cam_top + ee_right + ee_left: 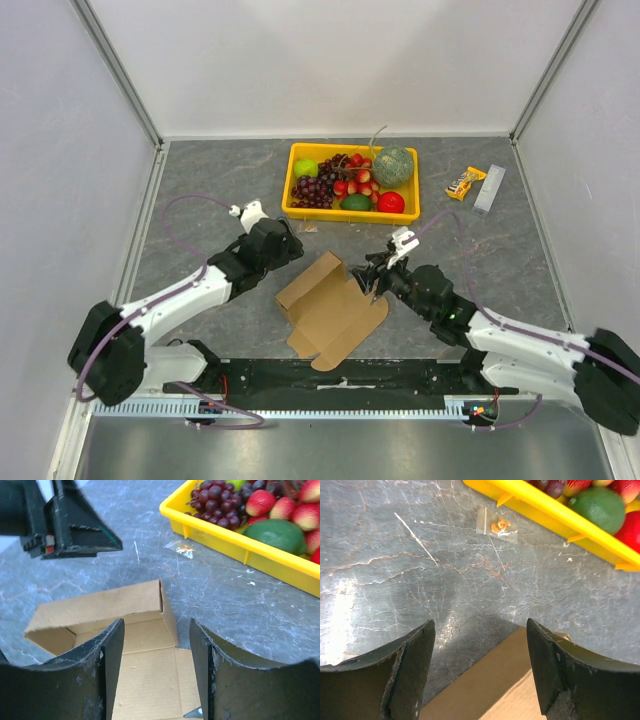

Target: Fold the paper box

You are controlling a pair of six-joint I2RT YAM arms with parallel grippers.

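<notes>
Two end effectors are mine, both spread wide, pinching nothing. The left end effector [479, 626] hangs over the far-left edge of the paper box [330, 310]; the right end effector [156, 625] hangs above its flat panel. The box lies mid-surface [215, 180] between my arms, plain brown. One end is folded into an open trough and the rest is flat, with rounded flaps. Behind sits a yellow tray [350, 214] of fruit, a small clear wrapper [497, 525] just beside it. My right fingers [235, 680] hide part of the panel.
</notes>
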